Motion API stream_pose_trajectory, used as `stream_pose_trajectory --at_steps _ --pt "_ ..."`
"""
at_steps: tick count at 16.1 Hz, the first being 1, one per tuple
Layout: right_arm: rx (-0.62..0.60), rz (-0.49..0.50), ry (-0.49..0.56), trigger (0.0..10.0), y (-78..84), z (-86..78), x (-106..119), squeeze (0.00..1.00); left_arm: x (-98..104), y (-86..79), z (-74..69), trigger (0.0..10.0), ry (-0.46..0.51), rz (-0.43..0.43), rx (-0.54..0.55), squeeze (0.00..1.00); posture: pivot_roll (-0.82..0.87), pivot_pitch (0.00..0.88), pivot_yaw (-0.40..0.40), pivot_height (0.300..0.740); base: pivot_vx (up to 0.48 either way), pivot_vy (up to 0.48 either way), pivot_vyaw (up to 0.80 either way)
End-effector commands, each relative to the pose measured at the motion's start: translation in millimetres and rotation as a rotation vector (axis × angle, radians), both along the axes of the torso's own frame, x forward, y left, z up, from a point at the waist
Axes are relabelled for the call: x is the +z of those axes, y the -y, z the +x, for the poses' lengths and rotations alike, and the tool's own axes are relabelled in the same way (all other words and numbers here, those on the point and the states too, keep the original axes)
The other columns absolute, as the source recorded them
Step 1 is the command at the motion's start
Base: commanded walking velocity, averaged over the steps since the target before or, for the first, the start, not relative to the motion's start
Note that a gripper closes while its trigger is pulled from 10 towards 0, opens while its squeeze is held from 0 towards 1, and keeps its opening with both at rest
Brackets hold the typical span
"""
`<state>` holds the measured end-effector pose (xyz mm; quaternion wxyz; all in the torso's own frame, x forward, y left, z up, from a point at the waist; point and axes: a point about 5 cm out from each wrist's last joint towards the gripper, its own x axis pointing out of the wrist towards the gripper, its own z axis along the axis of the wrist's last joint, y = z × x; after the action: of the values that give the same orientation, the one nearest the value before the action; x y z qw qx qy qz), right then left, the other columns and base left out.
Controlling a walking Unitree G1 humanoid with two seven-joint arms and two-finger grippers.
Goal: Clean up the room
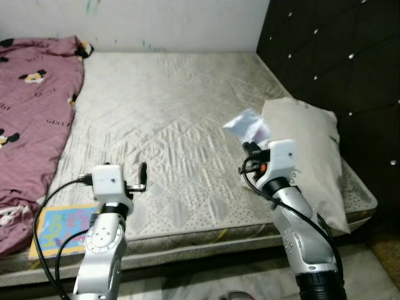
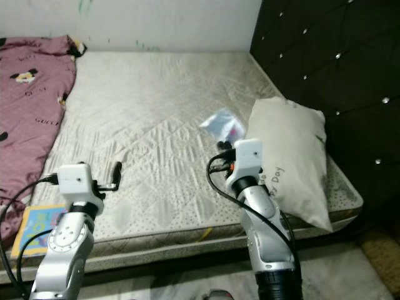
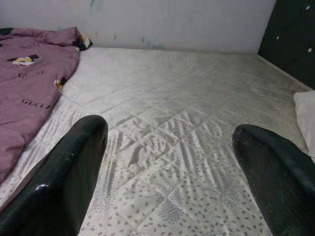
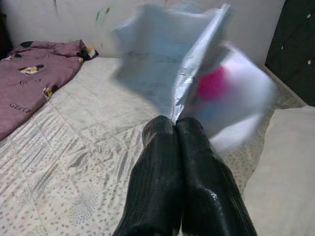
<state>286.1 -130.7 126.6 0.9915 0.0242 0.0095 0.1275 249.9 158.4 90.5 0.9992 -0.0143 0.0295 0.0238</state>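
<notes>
Over the bare quilted mattress (image 1: pixel 175 131) of a bed, the robot's right gripper (image 4: pixel 176 129) is pinched fully closed on the lower edge of a clear plastic packet (image 1: pixel 248 126), holding it up in the air just beside a cream pillow (image 1: pixel 309 156). The packet, crinkled and see-through, has something pink and white inside; in the right wrist view it appears blurred. The pillow lies along the mattress's right edge, against a dark tufted headboard (image 1: pixel 337 56) studded with shiny buttons. The left gripper (image 3: pixel 167 162) hovers well above the near part of the mattress, its two black fingers spread wide apart with nothing between them. A maroon blanket (image 1: pixel 31 125) printed with cartoon mouse heads covers the left side of the bed, and a colourful children's book (image 1: pixel 62 228) lies at the near left edge, partly behind the left arm.
</notes>
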Motion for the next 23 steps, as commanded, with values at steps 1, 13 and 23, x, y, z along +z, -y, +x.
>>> stream_pose_trajectory --at_steps 1,13,23 --pt "-0.023 -0.001 -0.014 10.0 8.4 0.4 -1.8 0.00 2.1 6.8 1.4 10.0 0.004 -0.013 -0.021 0.00 -0.06 0.000 0.002 0.740 0.000 0.412 0.00" --pt "-0.007 0.002 -0.030 10.0 7.3 -0.1 -4.3 0.00 1.7 8.2 3.5 10.0 0.003 -0.020 -0.021 0.00 -0.07 0.000 0.000 0.740 0.000 0.445 0.00" --pt "0.005 -0.021 -0.045 10.0 5.9 -0.8 -9.2 0.00 5.1 10.2 3.8 10.0 0.029 -0.045 -0.045 0.00 -0.07 0.000 -0.001 0.740 0.000 0.252 0.00"
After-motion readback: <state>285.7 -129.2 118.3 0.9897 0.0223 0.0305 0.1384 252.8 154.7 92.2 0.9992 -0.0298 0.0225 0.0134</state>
